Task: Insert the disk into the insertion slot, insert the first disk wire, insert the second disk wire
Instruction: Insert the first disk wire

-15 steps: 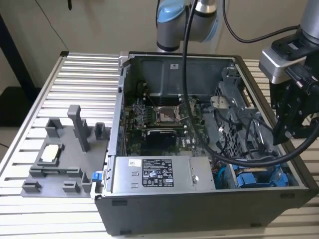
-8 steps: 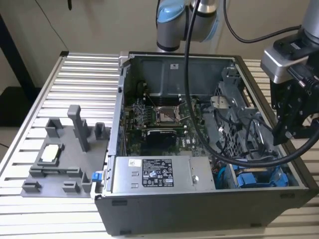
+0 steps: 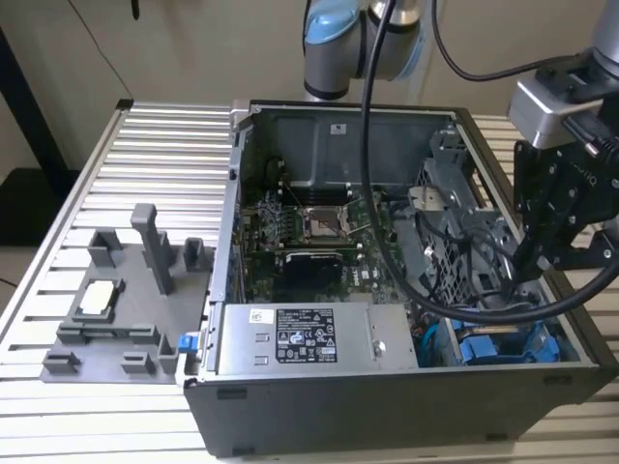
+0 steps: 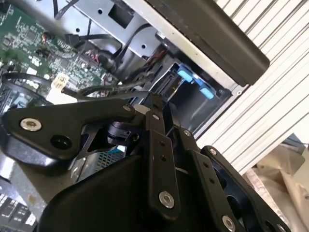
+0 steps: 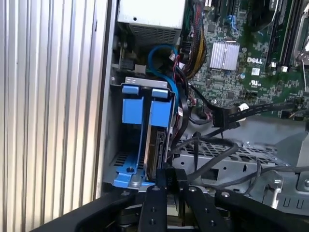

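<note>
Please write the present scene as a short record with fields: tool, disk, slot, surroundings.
tool: shut, tip close to the end of the disk; contact cannot be told
disk: in its blue carrier, standing inside the insertion slot
insertion slot: grey perforated bay, at the exterior view's right of the power-supply box
cables: black, lying loose beside the bay
table: ribbed metal, grey fixture at the exterior view's left

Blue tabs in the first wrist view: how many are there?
2: one blue tab by the case wall, the other beside it, nearer the motherboard. More may be hidden.
</note>
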Robot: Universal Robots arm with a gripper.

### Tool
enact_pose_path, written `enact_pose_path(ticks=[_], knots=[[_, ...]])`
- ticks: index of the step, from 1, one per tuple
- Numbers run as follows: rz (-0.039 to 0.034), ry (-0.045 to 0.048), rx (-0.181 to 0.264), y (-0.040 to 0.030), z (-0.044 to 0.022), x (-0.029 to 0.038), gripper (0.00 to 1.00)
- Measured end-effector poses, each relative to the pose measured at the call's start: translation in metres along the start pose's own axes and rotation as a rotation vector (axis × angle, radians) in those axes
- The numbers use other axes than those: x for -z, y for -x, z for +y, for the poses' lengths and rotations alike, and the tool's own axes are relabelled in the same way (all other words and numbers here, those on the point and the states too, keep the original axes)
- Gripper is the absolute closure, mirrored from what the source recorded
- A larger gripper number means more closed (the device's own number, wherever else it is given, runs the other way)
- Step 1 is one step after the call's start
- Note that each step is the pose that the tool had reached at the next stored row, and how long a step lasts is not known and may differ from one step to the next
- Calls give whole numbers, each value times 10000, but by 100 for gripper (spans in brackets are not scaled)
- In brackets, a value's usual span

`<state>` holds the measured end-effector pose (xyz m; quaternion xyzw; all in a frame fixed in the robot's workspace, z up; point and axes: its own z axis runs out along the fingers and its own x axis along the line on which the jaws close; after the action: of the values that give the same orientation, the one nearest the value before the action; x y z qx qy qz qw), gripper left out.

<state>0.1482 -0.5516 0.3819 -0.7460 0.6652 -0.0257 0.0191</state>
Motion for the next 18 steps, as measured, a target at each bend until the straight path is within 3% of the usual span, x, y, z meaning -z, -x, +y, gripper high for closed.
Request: enact_pose_path(ticks=[5, 7, 11, 18], knots=[[-63, 544, 3, -1, -6, -2, 81], [-78, 681, 4, -1, -10, -4, 81], [-97, 684, 3, -7, -58, -9, 81], [-113, 749, 3, -29, -256, -28, 81]])
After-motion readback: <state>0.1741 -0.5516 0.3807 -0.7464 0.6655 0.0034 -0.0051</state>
